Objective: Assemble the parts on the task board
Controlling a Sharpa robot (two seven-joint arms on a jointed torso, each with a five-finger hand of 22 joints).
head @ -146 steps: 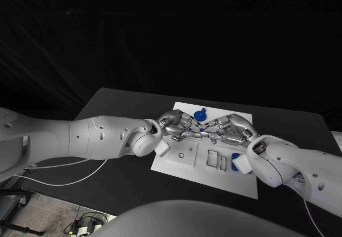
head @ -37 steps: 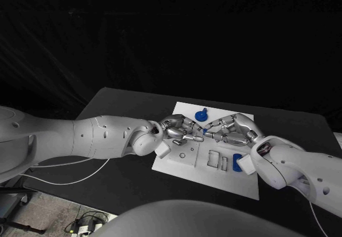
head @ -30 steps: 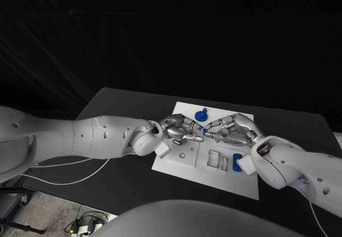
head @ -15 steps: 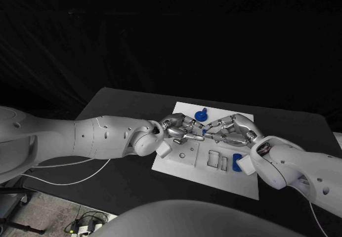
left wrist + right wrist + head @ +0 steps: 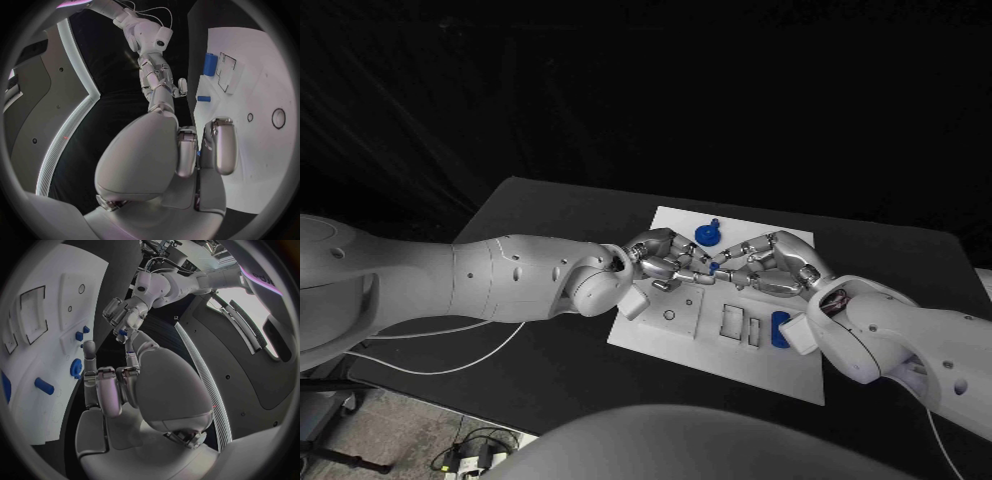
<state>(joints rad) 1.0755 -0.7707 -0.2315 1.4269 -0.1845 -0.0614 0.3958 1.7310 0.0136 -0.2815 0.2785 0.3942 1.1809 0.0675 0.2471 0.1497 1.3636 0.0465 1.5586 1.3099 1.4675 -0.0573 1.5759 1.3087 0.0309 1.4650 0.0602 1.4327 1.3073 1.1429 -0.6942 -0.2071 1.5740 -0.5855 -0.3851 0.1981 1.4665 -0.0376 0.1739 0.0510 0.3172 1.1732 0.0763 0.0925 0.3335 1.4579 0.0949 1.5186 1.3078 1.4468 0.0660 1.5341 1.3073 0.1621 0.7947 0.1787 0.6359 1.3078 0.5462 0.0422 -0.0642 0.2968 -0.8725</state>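
Observation:
Over the middle of the white task board my left hand and right hand meet fingertip to fingertip. A small blue part sits between them. In the right wrist view the left hand pinches this blue part at its fingertips. One finger of my right hand reaches up to it; whether it grips is unclear. A round blue part stands at the board's far end. An oblong blue part lies on the board near my right wrist.
The board carries several rectangular recesses and small holes, plus other blue parts. Black table surrounds it, with bare room to the left and at the far side. A white cable hangs off the left edge.
Both hands have stayed together over the board's middle. They have stayed almost where they were, with the small blue part still between them.

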